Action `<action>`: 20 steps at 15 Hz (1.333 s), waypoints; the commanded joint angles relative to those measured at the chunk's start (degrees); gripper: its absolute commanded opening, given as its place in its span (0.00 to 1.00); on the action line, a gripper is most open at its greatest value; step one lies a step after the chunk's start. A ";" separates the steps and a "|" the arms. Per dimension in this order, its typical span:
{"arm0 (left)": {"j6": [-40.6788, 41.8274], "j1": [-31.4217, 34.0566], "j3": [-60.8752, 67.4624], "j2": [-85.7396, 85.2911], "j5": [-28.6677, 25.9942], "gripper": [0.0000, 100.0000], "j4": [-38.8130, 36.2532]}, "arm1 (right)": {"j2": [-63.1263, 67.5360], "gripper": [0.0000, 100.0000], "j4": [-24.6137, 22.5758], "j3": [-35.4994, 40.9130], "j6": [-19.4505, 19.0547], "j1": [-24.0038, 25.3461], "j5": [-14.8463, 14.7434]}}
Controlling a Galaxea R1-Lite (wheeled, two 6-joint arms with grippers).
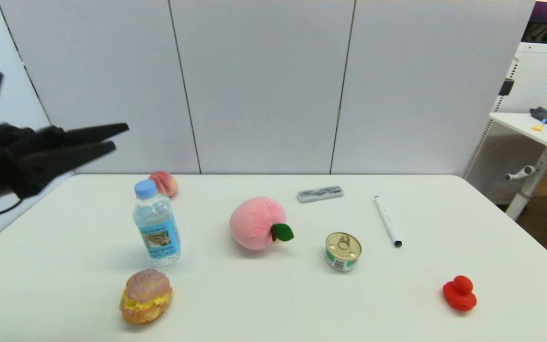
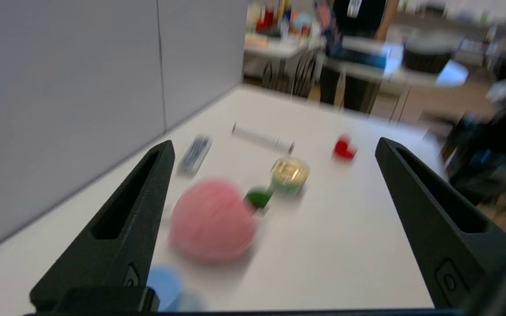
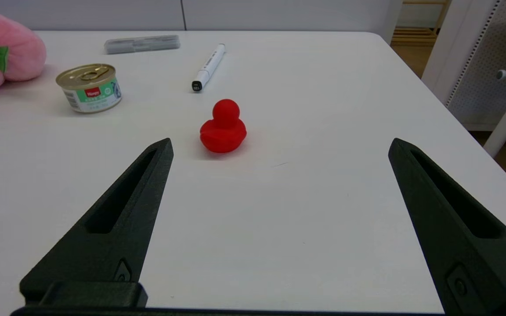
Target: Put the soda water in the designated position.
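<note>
- A white table (image 1: 273, 294) is seen beneath scattered things.
- The left gripper (image 1: 117, 137) is held above the table's left edge, its fingers spread wide and empty.
- The right gripper (image 3: 279, 151) is held low near a red duck (image 3: 223, 127), fingers spread apart.
- A pink plush peach (image 1: 256, 223) is seen mid-table.
- The soda water (image 1: 156, 224) is stood upright left of it, behind a cream puff (image 1: 146, 296).
- A tin can (image 1: 343, 251) is set right of the plush.
</note>
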 commanded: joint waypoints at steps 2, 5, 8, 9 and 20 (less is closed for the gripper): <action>-31.76 21.21 -5.94 -21.21 2.70 1.00 -0.06 | 0.07 1.00 -0.04 0.01 -0.06 0.01 0.02; -31.67 27.72 -5.67 -21.82 2.35 1.00 0.29 | 0.07 1.00 -0.04 0.01 -0.06 0.01 0.02; -31.49 30.00 -4.18 -22.00 -0.38 1.00 2.05 | 0.07 1.00 -0.04 0.01 -0.06 0.01 0.02; -31.41 31.41 -4.36 -21.65 -2.66 1.00 1.87 | 0.07 1.00 -0.04 0.01 -0.06 0.01 0.02; -37.47 30.53 -7.08 -24.11 -20.77 1.00 13.21 | 0.07 1.00 -0.04 0.01 -0.06 0.01 0.02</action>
